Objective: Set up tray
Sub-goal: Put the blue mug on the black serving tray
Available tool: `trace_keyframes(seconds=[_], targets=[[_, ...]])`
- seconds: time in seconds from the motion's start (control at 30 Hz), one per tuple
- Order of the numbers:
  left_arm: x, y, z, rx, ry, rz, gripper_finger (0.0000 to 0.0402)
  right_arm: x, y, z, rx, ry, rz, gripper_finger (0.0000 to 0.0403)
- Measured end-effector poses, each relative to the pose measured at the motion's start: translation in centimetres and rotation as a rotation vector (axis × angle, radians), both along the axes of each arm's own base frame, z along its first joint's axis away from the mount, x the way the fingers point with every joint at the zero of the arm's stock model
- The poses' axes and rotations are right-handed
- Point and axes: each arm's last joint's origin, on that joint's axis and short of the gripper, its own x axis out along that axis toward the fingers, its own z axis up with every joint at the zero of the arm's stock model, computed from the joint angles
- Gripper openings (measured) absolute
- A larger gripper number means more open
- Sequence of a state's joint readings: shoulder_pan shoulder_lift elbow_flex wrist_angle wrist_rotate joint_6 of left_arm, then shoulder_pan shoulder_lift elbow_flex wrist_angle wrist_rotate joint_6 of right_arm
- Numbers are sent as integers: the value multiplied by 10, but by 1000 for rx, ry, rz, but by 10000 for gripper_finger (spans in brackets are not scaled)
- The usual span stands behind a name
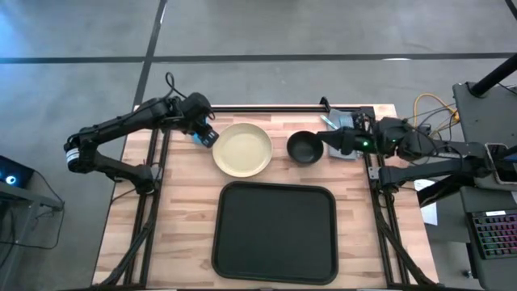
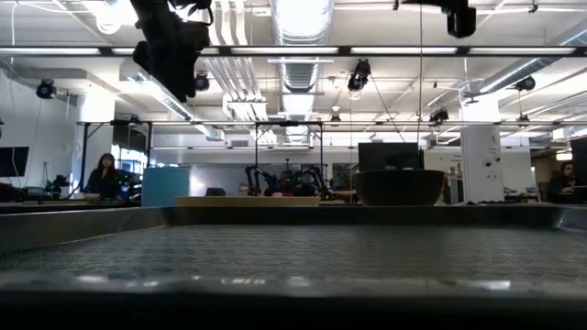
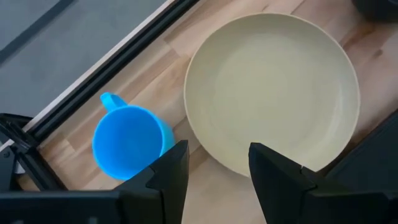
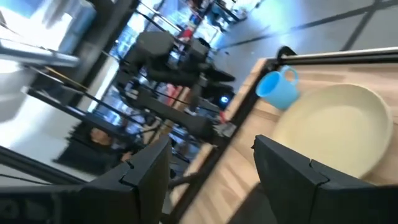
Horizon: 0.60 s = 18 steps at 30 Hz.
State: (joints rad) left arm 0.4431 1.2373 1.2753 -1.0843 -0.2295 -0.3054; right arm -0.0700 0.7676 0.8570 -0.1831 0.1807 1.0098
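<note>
The black tray (image 1: 275, 233) lies flat at the table's near middle and fills the foreground of the low view (image 2: 293, 247). Beyond it a cream plate (image 1: 242, 149) (image 3: 273, 93) and a black bowl (image 1: 305, 147) (image 2: 399, 186) rest on the wood. A blue cup (image 3: 127, 140) (image 4: 278, 87) stands upright by the plate's left side. My left gripper (image 1: 208, 135) (image 3: 214, 168) hangs open above the gap between cup and plate, pointing down. My right gripper (image 1: 329, 141) (image 4: 214, 168) is open, raised just right of the bowl, pointing left.
A grey thing (image 1: 349, 153) lies partly hidden under my right gripper near the table's far right corner. A black rail (image 1: 266, 106) runs along the far edge. Bare wood (image 1: 178, 226) flanks the tray on both sides. People sit in the room beyond (image 2: 103, 174).
</note>
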Motion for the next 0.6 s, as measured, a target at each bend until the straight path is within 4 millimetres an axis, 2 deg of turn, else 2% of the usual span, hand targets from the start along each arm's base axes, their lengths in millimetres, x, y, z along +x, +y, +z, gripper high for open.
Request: trace_keyframes(seconds=[0.17, 0.37, 0.6], targets=[[-1, 0, -4, -4, 20, -6, 148, -5, 1, 21, 0, -65, 3, 214], [-7, -3, -7, -37, 100, -15, 148, -7, 2, 36, 17, -105, 13, 214], [-15, -7, -5, -39, 135, -38, 148, 8, 0, 29, -33, 11, 0, 214]])
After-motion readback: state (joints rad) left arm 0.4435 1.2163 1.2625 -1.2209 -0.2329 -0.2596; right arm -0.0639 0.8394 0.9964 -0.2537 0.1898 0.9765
